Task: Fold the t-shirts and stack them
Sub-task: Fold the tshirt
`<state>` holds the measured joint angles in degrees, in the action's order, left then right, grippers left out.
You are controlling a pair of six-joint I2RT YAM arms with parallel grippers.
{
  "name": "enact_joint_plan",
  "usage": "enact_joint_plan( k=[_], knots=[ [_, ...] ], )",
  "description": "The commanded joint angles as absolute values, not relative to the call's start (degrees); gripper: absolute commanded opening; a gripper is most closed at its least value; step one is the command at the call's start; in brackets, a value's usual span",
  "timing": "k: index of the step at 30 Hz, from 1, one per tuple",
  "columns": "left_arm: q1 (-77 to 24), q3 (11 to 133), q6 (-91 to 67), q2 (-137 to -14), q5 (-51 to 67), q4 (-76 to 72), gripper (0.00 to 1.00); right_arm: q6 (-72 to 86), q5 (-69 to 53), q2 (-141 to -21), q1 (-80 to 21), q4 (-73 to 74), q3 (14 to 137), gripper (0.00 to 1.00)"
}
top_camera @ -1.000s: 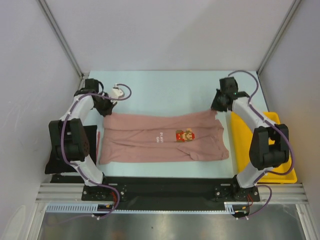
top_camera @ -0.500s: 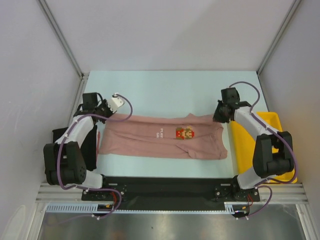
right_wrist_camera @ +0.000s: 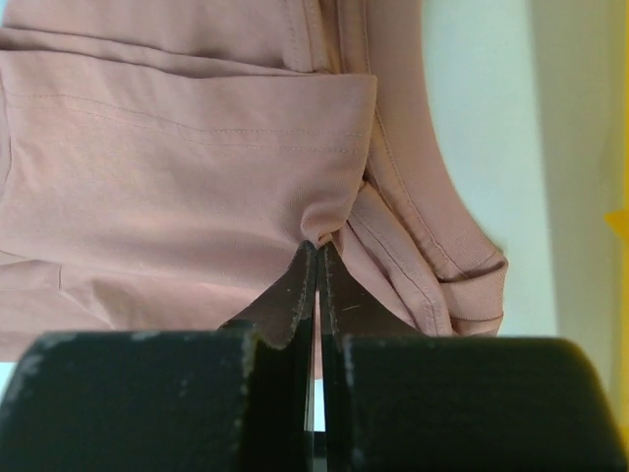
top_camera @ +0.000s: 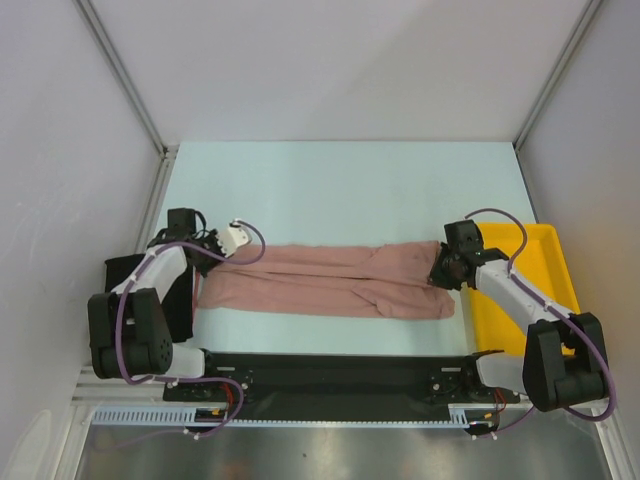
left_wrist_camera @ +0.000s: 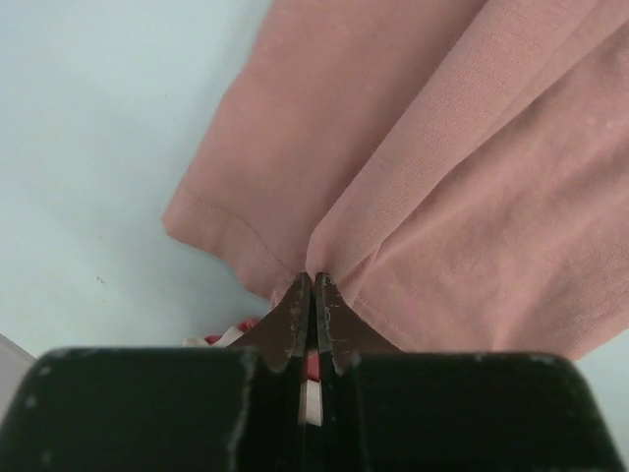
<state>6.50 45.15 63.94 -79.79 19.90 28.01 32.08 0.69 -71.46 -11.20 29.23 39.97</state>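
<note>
The pink t-shirt (top_camera: pixel 320 285) lies as a long narrow strip across the near part of the table, its print hidden. My left gripper (top_camera: pixel 213 262) is shut on a fold at the strip's left end. In the left wrist view that gripper (left_wrist_camera: pixel 314 275) pinches a ridge of the pink cloth (left_wrist_camera: pixel 442 147). At the right end my right gripper (top_camera: pixel 440 272) is shut on the shirt. The right wrist view has this gripper (right_wrist_camera: pixel 317 244) nipping a fold of the pink fabric (right_wrist_camera: pixel 177 147) beside the collar. The black t-shirt (top_camera: pixel 178 305) lies at the left, partly under my left arm.
A yellow plastic tray (top_camera: pixel 500 320) sits at the right edge, close beside my right arm. Pale walls and metal posts close in the table on three sides. Bare table surface (top_camera: pixel 340 190) stretches behind the shirt.
Both grippers have drawn the shirt's far edge toward the near side, folding it over. The printed chest has gone out of sight and the shirt is now a narrower strip.
</note>
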Motion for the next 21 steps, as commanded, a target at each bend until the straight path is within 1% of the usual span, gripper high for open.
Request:
enact_joint_plan(
  k=[1,5,6,7,8,9,10,11,12,13,14,15,17,18,19,20,21],
  knots=[
    [6.9,44.2,67.6,-78.5,20.7,27.7,0.07,33.7,1.4,-70.9,-11.4,27.2,39.5,0.0],
    [7.0,43.2,68.4,-78.7,20.1,27.7,0.1,33.6,1.5,-71.4,-11.4,27.1,39.1,0.0],
    [6.9,43.2,68.4,-78.9,20.0,28.0,0.12,33.7,1.4,-71.6,-11.5,27.2,39.1,0.0],
    [6.9,43.3,68.5,-78.9,20.0,28.5,0.17,33.9,1.5,-71.7,-11.5,27.4,39.2,0.03],
    [6.9,43.6,68.3,-79.0,19.5,29.4,0.39,34.1,1.5,-71.9,-11.5,27.7,39.5,0.12],
    [7.0,44.7,68.0,-78.9,19.5,30.1,0.49,34.4,1.9,-71.7,-11.4,29.2,39.6,0.33],
    [7.3,45.8,67.8,-78.8,19.8,31.2,0.57,34.7,3.0,-71.4,-11.4,30.3,40.2,0.41],
    [7.7,47.0,67.6,-78.7,22.1,34.4,0.68,35.1,3.8,-70.8,-11.6,31.5,41.5,0.47],
    [8.1,50.3,66.8,-78.4,23.5,36.2,0.76,35.2,4.8,-68.8,-11.9,32.9,42.4,0.53],
    [8.7,52.3,66.0,-78.3,25.3,38.0,0.77,35.2,7.8,-67.7,-12.8,35.8,43.2,0.56],
    [8.9,54.3,63.7,-78.5,26.6,40.8,0.81,35.7,9.6,-66.5,-13.3,37.7,45.2,0.58],
    [8.9,57.7,62.2,-78.6,29.2,41.7,0.83,36.0,11.1,-65.0,-13.4,41.4,45.9,0.6],
    [8.9,60.5,58.3,-79.3,31.6,43.1,0.83,37.9,13.5,-63.8,-13.6,44.7,46.5,0.6],
    [9.0,60.5,57.0,-79.6,33.8,42.8,0.82,38.7,13.7,-63.3,-13.6,47.2,46.1,0.59],
    [9.0,60.1,54.9,-80.1,33.9,41.3,0.79,39.6,13.2,-62.2,-13.6,47.8,45.3,0.58],
    [8.6,58.6,49.5,-81.1,32.8,36.0,0.77,40.8,12.7,-61.7,-13.6,48.1,44.2,0.56],
    [8.4,57.6,46.9,-82.1,27.9,32.6,0.74,42.5,12.0,-61.1,-13.6,47.6,41.6,0.49]
  ],
)
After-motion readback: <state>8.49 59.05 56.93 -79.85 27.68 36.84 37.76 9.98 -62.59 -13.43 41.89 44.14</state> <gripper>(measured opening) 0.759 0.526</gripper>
